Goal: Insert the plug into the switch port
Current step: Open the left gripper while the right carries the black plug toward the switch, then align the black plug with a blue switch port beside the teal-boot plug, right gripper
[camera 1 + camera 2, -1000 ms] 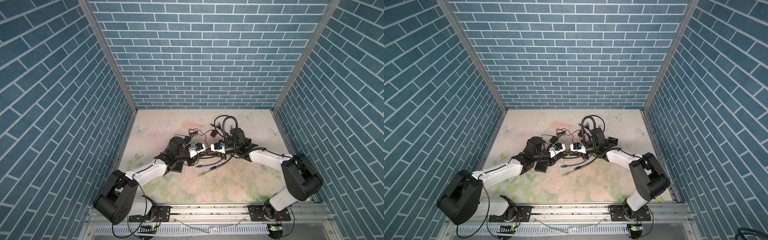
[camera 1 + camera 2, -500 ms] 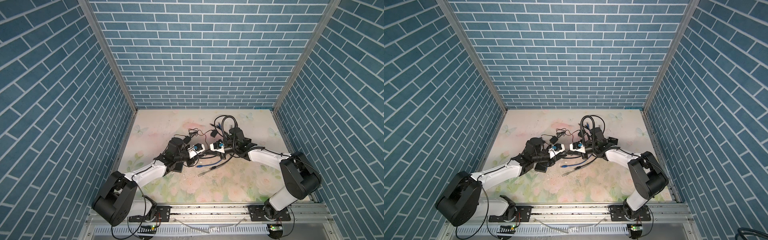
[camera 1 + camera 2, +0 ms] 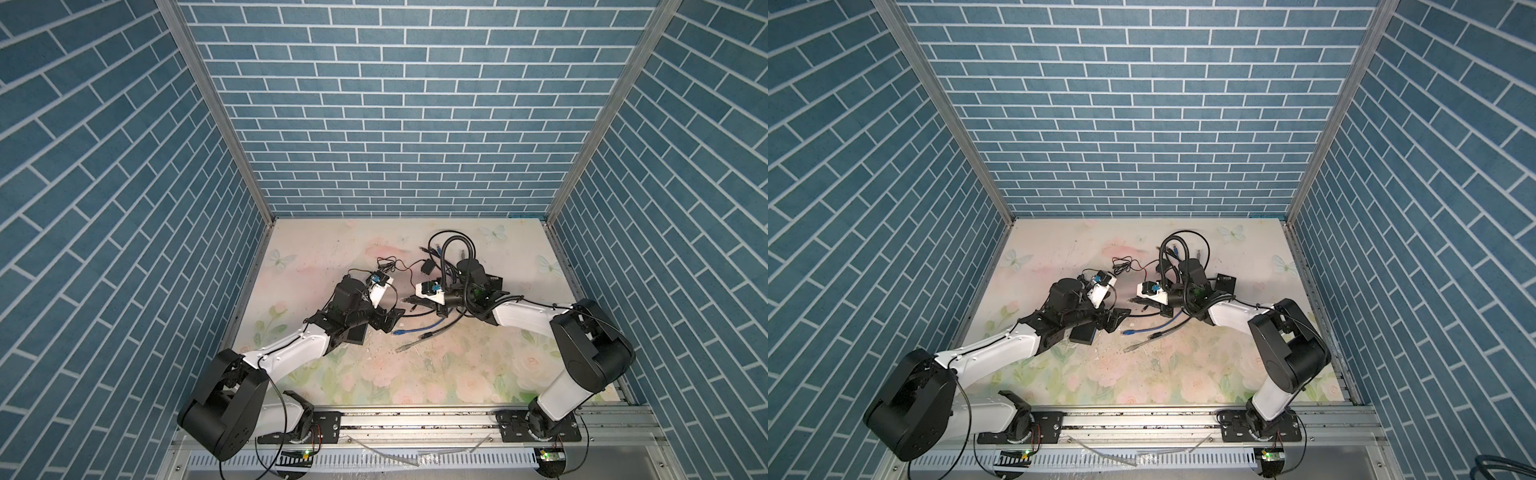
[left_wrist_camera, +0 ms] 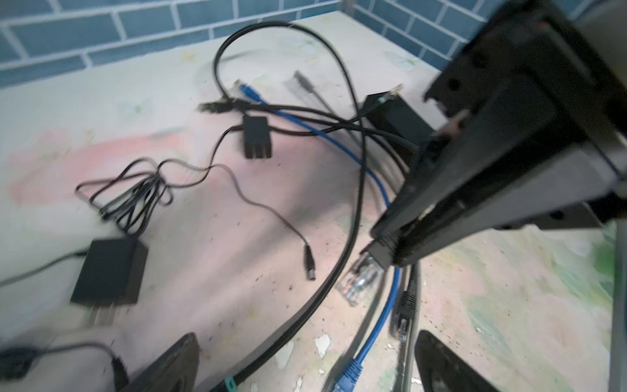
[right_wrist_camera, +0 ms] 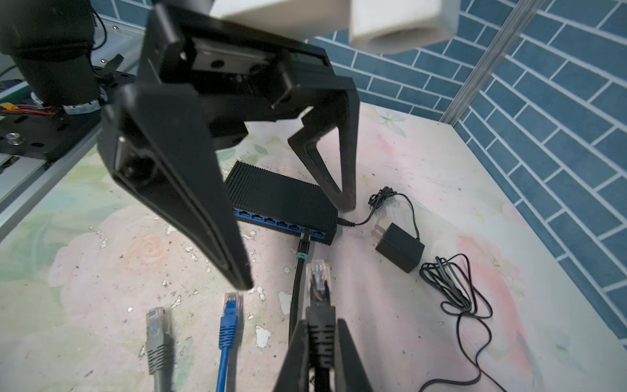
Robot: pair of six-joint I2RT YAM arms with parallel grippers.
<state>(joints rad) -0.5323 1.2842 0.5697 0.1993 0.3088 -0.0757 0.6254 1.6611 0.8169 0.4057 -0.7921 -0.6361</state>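
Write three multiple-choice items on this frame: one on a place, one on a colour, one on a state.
1. Where does the green-banded black cable end?
A) in a port of the network switch
B) lying loose
C) in a wall socket

2. What colour is the switch's port strip?
A) yellow
B) blue
C) red

3. How do the jaws of the left gripper stand?
A) shut on a cable
B) shut, empty
C) spread wide, empty

Answers:
1 A, it runs straight into a port near the strip's end.
2 B, the row of ports is blue.
3 C, both jaws stand far apart with nothing gripped between them.
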